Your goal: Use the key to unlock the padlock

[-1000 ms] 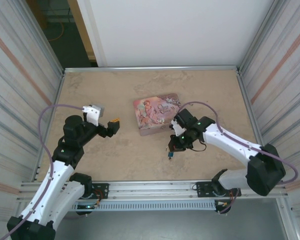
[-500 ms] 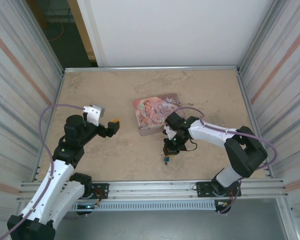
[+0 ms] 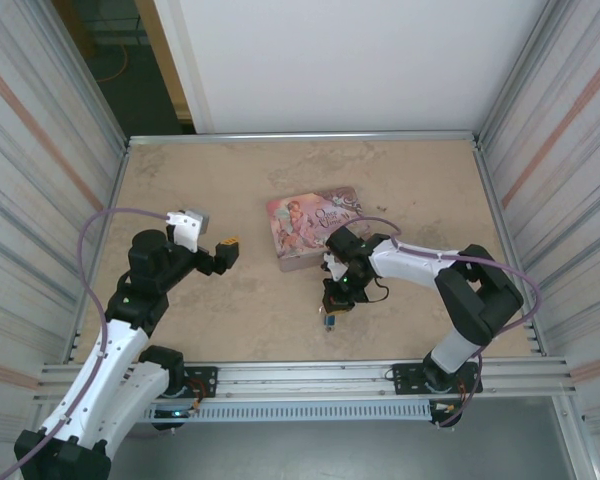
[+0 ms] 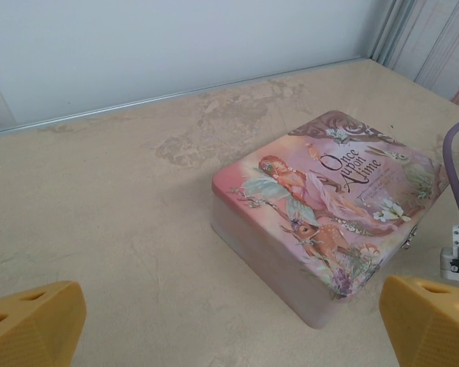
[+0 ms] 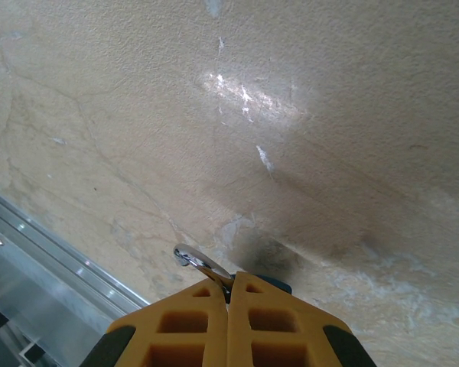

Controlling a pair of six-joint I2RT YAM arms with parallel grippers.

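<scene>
My right gripper (image 5: 229, 287) is shut on the key, with the padlock hanging from it, low over the table. The key's silvery ring (image 5: 197, 261) curves out to the left of the fingertips, and a bit of the padlock's blue-teal body (image 5: 278, 285) peeks past the right finger. From above, the padlock (image 3: 332, 321) hangs under the right gripper (image 3: 336, 305), just in front of the pink tin. The key is mostly hidden. My left gripper (image 3: 226, 251) stands open with nothing between its fingers (image 4: 32, 324), well left of the tin.
The pink illustrated tin (image 3: 312, 226) lies shut near the table's middle, and its near corner (image 4: 321, 310) faces the left gripper. A metal rail (image 5: 53, 256) runs along the table's front edge. Corrugated walls close both sides.
The right arm has swung left and a little nearer the front edge, carrying the padlock with it. The left arm has not moved.
</scene>
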